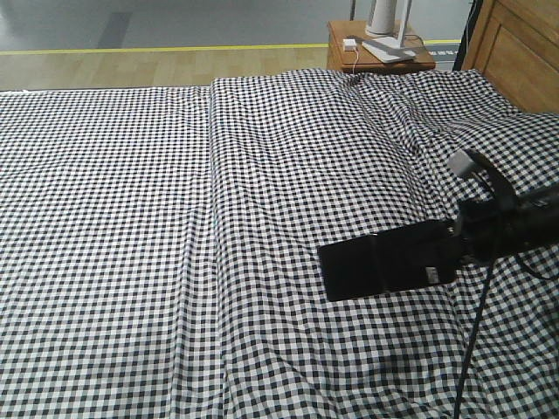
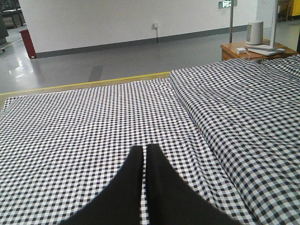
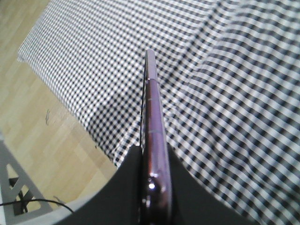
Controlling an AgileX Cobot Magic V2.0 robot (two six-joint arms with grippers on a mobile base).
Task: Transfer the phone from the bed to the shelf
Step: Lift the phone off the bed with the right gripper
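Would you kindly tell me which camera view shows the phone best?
The exterior front-facing view: the phone presents its broad black face there, clamped in the right gripper. The right wrist view shows only its thin edge between the fingers; the left wrist view shows none of it.

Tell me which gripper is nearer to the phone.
Right. The right gripper is shut on the phone; the left gripper is over the bed, away from it.

White wall (image 2: 117, 18), grey floor (image 2: 140, 58), wooden nightstand (image 2: 229, 52)
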